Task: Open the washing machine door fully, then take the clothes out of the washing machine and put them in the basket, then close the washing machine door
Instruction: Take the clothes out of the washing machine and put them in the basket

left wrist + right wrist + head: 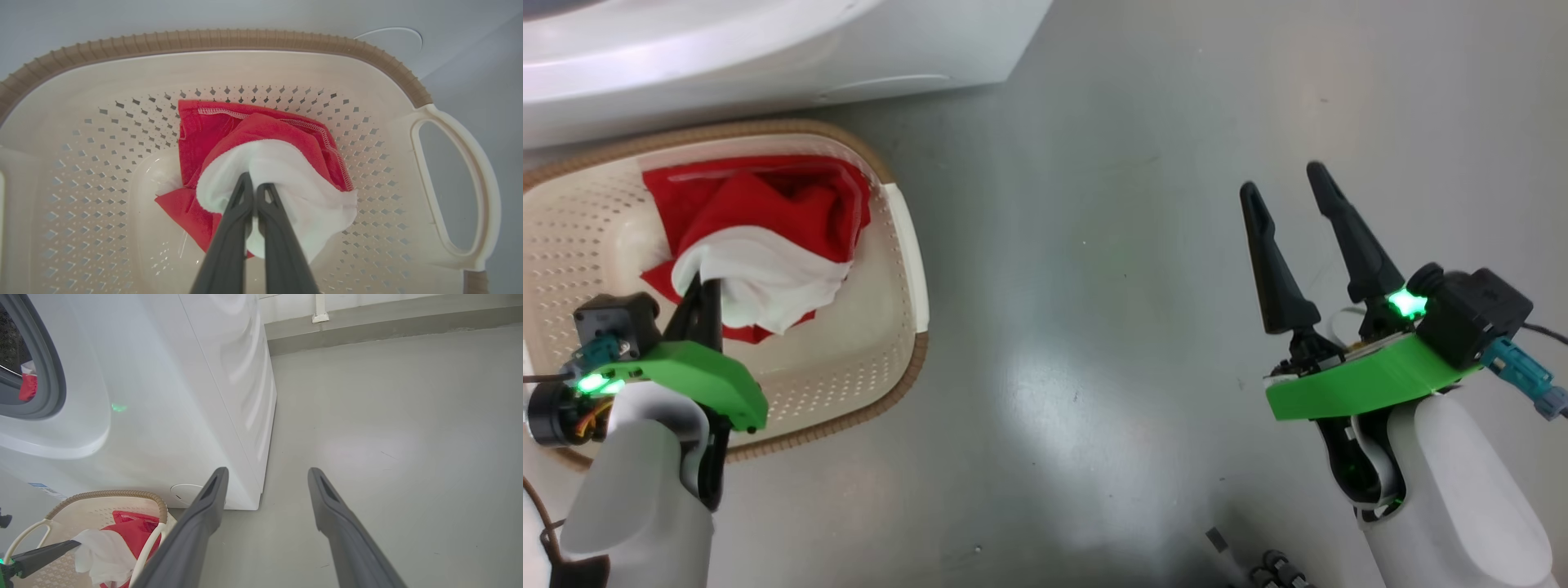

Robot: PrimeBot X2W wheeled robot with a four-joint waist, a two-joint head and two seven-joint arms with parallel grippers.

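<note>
L gripper (255,183) clenched on white part of clothes (229,134), low inside basket (204,38), prob for drop-off; R gripper (1286,181) spread wide, empty, parked over floor (1094,245), out of way.

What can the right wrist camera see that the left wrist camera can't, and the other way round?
Right wrist view: the grey gasket around the drum opening of the washing machine, a scrap of red cloth inside it, and the open right gripper over the grey floor. Left wrist view: a close look at the left gripper shut on the white part of the red and white clothes, plus their stitched hem. Shared: the cream basket, the clothes in it, and the left gripper at them.
</note>
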